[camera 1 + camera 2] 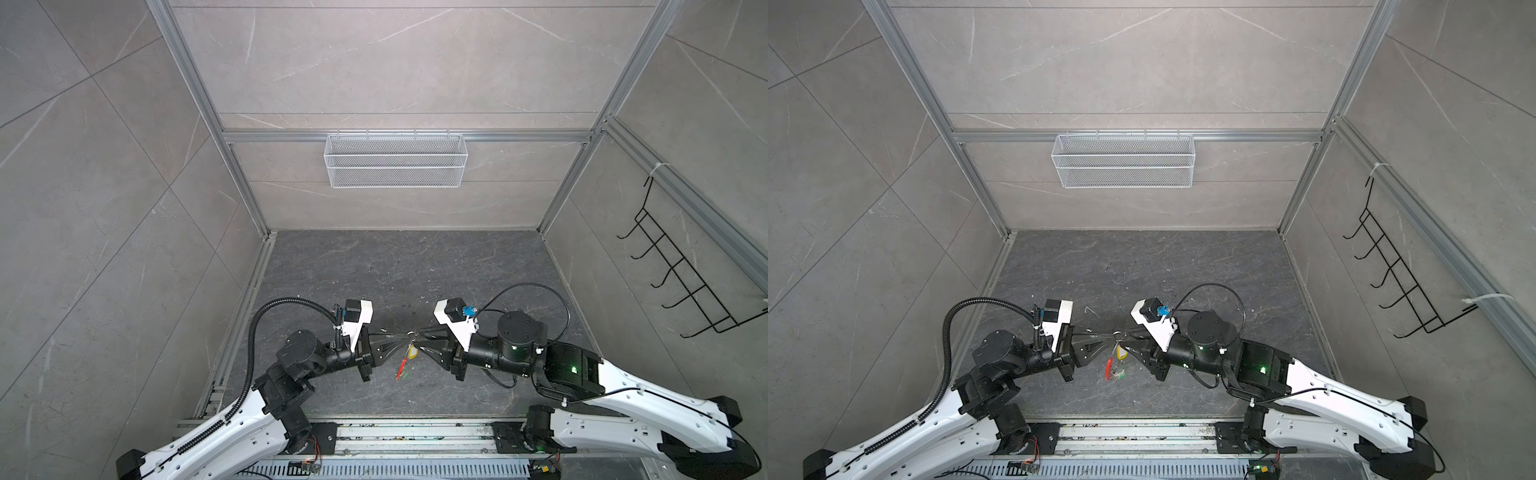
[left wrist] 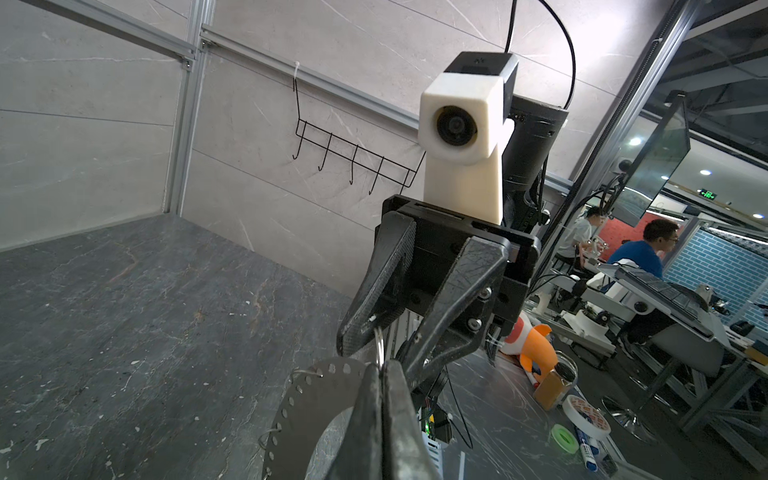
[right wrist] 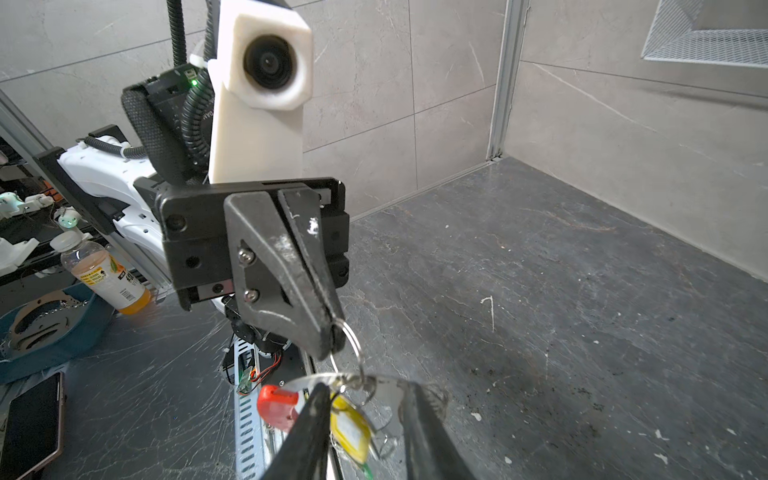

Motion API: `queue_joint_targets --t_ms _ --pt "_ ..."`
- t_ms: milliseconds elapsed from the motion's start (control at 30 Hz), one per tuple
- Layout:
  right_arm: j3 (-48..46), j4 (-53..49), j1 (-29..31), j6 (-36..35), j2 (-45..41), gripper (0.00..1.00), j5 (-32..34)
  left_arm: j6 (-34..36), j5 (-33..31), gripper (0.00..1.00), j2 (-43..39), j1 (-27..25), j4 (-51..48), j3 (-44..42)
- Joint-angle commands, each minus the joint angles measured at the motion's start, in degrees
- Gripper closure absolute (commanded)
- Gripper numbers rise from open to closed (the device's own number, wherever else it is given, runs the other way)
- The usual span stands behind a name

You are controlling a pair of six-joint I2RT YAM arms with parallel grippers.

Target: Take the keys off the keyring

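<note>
Both grippers meet above the middle of the dark floor. My left gripper [image 1: 405,335] [image 2: 382,365] is shut on a small split ring [image 3: 352,338] [image 2: 379,347]. From that ring hangs the keyring [image 2: 307,399], a flat grey metal band with a red sleeve [image 1: 401,368] [image 3: 277,405]. A key's yellow tag [image 1: 412,352] [image 3: 351,432] and a green tag [image 1: 1119,375] dangle beneath. The key blades are hard to make out. My right gripper [image 1: 419,333] [image 3: 365,388] faces the left one. Its jaws stand apart on either side of the band, and the yellow tag lies against one finger [image 3: 309,428].
A white mesh basket [image 1: 395,160] hangs on the back wall. A black wire hook rack [image 1: 681,282] is fixed to the right wall. Tiled walls close in the floor on three sides. The arms' base rail [image 1: 415,432] runs along the front.
</note>
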Motion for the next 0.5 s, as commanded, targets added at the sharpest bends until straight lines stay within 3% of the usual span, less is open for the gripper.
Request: queue_joint_targets --t_ms 0,267,467 --pt "1.1 3.6 0.3 1.1 -1.0 0.70 -2.0 0.1 1.7 1.00 -0.5 -0.2 4.3 0.8" --pt "1.0 3.7 0.2 1.9 -1.3 0.78 -4.1 0.1 2.1 1.00 -0.4 -0.2 4.3 1.0" --pt "1.9 2.2 0.2 2.3 0.4 0.79 -5.0 0.1 2.0 1.00 -0.6 -0.2 4.4 1.0"
